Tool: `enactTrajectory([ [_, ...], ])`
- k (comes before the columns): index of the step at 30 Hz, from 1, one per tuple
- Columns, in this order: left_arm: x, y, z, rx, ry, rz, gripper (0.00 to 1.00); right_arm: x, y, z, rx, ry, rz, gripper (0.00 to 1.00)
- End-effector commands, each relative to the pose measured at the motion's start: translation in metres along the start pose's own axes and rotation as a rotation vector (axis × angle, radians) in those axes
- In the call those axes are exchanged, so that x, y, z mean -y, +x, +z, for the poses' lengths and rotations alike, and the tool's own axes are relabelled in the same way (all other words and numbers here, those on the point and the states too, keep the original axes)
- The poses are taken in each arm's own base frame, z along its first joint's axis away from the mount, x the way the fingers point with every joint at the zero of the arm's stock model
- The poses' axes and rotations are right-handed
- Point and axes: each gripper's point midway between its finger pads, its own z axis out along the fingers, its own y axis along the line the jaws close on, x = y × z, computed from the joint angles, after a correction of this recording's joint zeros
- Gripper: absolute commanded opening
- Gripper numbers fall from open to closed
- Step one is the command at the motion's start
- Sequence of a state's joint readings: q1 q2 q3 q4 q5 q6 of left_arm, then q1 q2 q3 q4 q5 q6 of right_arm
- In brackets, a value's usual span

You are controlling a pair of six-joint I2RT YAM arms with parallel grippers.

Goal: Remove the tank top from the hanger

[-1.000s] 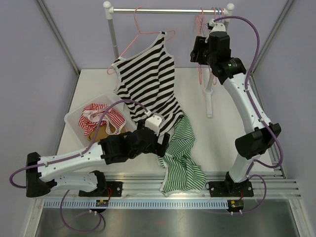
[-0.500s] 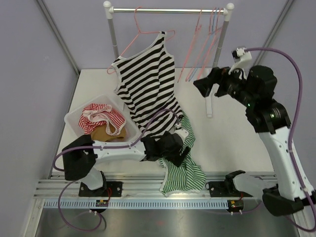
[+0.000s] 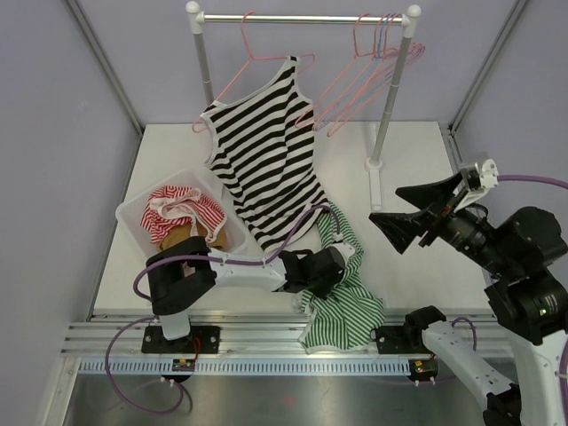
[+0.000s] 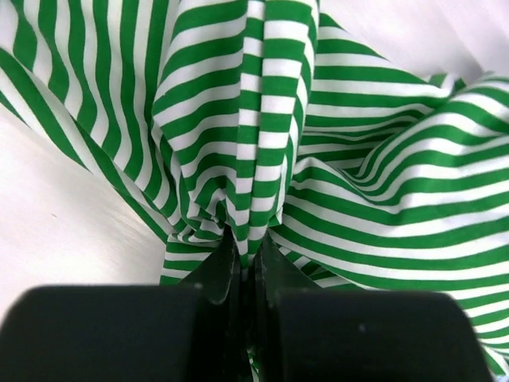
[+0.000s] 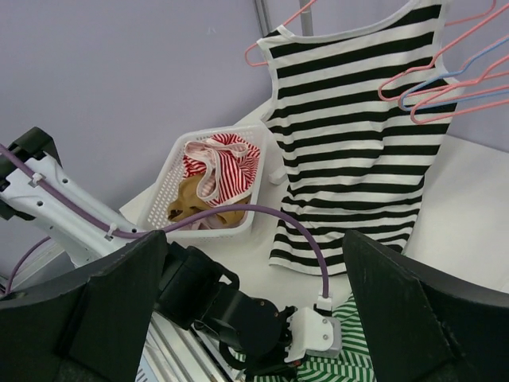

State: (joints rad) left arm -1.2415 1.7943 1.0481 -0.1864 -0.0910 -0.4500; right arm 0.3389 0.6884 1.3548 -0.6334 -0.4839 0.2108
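Note:
A black-and-white striped tank top hangs on a pink hanger from the rail, its hem resting on the table; the right wrist view shows it too. A green-and-white striped tank top lies crumpled near the table's front edge, off any hanger. My left gripper is shut on a fold of this green top, the cloth pinched between the jaws. My right gripper hovers open and empty at the right, well away from both tops.
Several empty pink and blue hangers hang tilted at the rail's right end. The rail's post stands on a foot on the table. A white basket at the left holds a red-striped garment and a tan one.
My left gripper slid right onto the green striped top and shut on it. My right arm drew back from the rail to the near right, leaving the empty hangers swung outward.

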Motion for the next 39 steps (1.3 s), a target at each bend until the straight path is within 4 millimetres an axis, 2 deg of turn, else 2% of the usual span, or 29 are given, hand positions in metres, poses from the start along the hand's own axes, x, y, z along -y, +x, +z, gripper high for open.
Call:
enactTrajectory([
  [1, 0.02, -0.023, -0.033, 0.074, 0.01, 0.036, 0.0, -0.003, -0.003, -0.011, 0.02, 0.011, -0.031, 0.99],
  [3, 0.015, -0.044, -0.056, 0.157, -0.034, 0.042, 0.0, -0.002, -0.003, -0.015, 0.027, 0.027, -0.041, 0.99],
  [4, 0.016, -0.06, -0.081, 0.223, -0.031, 0.031, 0.0, -0.002, -0.004, -0.017, 0.034, 0.03, -0.044, 0.99],
  [6, 0.007, -0.077, -0.111, 0.311, -0.069, 0.009, 0.0, -0.001, -0.003, -0.019, 0.039, 0.04, -0.048, 0.99],
  [7, -0.005, -0.091, -0.142, 0.389, -0.112, -0.015, 0.0, -0.001, -0.003, -0.02, 0.044, 0.04, -0.052, 0.99],
  [9, -0.023, -0.105, -0.174, 0.48, -0.19, -0.044, 0.0, 0.0, -0.003, -0.02, 0.046, 0.044, -0.059, 1.0],
  [10, -0.032, -0.106, -0.19, 0.5, -0.218, -0.051, 0.0, 0.0, -0.003, -0.02, 0.049, 0.047, -0.063, 0.99],
  [11, -0.038, -0.112, -0.215, 0.553, -0.225, -0.063, 0.0, 0.001, -0.004, -0.02, 0.05, 0.048, -0.065, 1.0],
  [12, -0.049, -0.116, -0.232, 0.59, -0.277, -0.077, 0.0, 0.002, -0.003, -0.02, 0.049, 0.053, -0.067, 1.0],
  [18, -0.101, -0.123, -0.335, 0.72, -0.49, -0.147, 0.0, 0.004, -0.004, -0.018, 0.066, 0.055, -0.071, 0.99],
  [19, -0.111, -0.117, -0.345, 0.713, -0.532, -0.147, 0.0, 0.004, -0.004, -0.017, 0.067, 0.053, -0.07, 1.0],
  [21, -0.128, -0.119, -0.382, 0.777, -0.6, -0.206, 0.0, 0.005, -0.003, -0.014, 0.068, 0.051, -0.069, 0.99],
  [24, -0.151, -0.112, -0.424, 0.825, -0.696, -0.267, 0.0, 0.008, -0.001, -0.011, 0.063, 0.053, -0.065, 0.99],
  [26, -0.165, -0.102, -0.444, 0.842, -0.757, -0.302, 0.0, 0.009, 0.0, -0.008, 0.058, 0.052, -0.063, 1.0],
  [27, -0.174, -0.099, -0.46, 0.874, -0.797, -0.336, 0.0, 0.009, -0.001, -0.008, 0.059, 0.05, -0.062, 0.99],
  [30, -0.197, -0.08, -0.486, 0.909, -0.894, -0.42, 0.0, 0.008, -0.003, -0.006, 0.065, 0.04, -0.067, 0.99],
  [33, -0.216, -0.06, -0.499, 0.931, -0.954, -0.494, 0.0, 0.003, -0.006, -0.006, 0.075, 0.019, -0.066, 0.99],
  [34, -0.218, -0.06, -0.489, 0.936, -0.964, -0.503, 0.0, 0.002, -0.007, -0.005, 0.076, 0.014, -0.066, 1.0],
  [35, -0.223, -0.054, -0.492, 0.926, -0.981, -0.475, 0.0, 0.002, -0.007, -0.005, 0.078, 0.009, -0.066, 0.99],
  [36, -0.228, -0.053, -0.486, 0.91, -0.984, -0.487, 0.0, 0.0, -0.009, -0.004, 0.083, -0.002, -0.063, 1.0],
  [38, -0.234, -0.058, -0.468, 0.876, -0.99, -0.477, 0.0, -0.003, -0.01, -0.001, 0.082, -0.022, -0.053, 0.99],
  [39, -0.244, -0.059, -0.461, 0.848, -0.991, -0.505, 0.0, -0.003, -0.01, 0.001, 0.082, -0.03, -0.049, 1.0],
])
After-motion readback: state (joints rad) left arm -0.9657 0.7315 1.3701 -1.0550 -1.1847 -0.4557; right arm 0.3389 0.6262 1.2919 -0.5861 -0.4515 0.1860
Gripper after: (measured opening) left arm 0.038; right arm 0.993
